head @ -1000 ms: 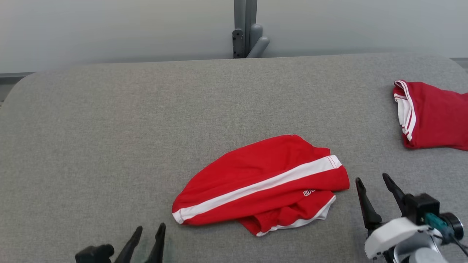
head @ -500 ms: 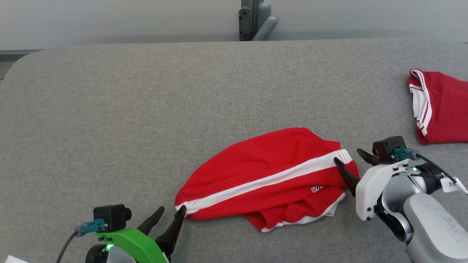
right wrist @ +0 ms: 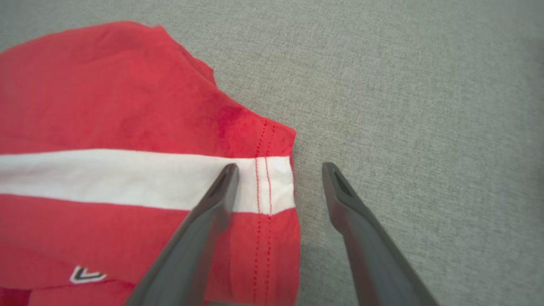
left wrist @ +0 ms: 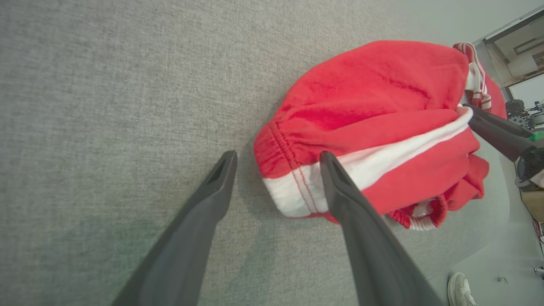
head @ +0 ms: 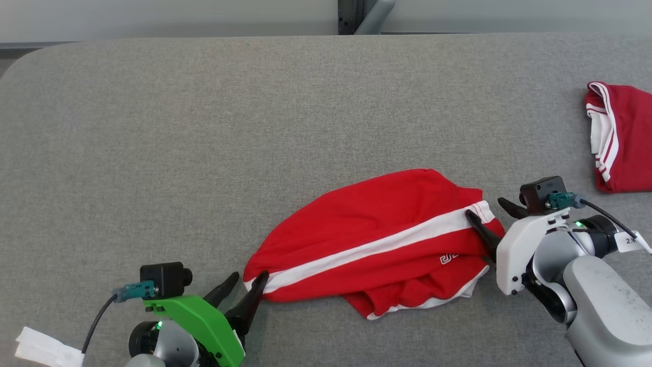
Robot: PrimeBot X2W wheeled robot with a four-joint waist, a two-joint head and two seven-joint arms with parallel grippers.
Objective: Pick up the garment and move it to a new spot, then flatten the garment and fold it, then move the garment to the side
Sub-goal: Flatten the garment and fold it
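Scene: A grey fabric-covered desk [head: 204,127] seen from above, with two robot arms reaching in from its near side.
Task garment: Crumpled red shorts [head: 377,239] lie toward the near side of the desk, a little right of the middle. A white side stripe [head: 367,255] runs slantwise from the left end to the right end. A small white logo [head: 447,259] sits just below the stripe.
Left claw: The left claw [head: 249,275], on a green wrist, is spread wide at the shorts' left end. One finger tip lies over the stripe's end at the gathered waistband, the other over bare desk beside it. Nothing is pinched.
Right claw: The right claw [head: 484,207], on a white wrist, is spread wide at the shorts' right end. One finger tip lies over the stripe just inside the stitched hem, the other over bare desk past the hem. Nothing is pinched.
Contact: Whether the finger tips press on the cloth cannot be told.
Second garment: A folded red garment with white trim [head: 624,137] lies at the desk's right edge, well apart from the shorts.
Open room: Bare desk stretches from the shorts to the far edge and across to the rounded far left corner.
Edges: In the left wrist view a desk edge runs close past the shorts, with a white shoe [left wrist: 461,289] on the floor beyond it. A dark grey post [head: 356,15] stands behind the middle of the far edge.
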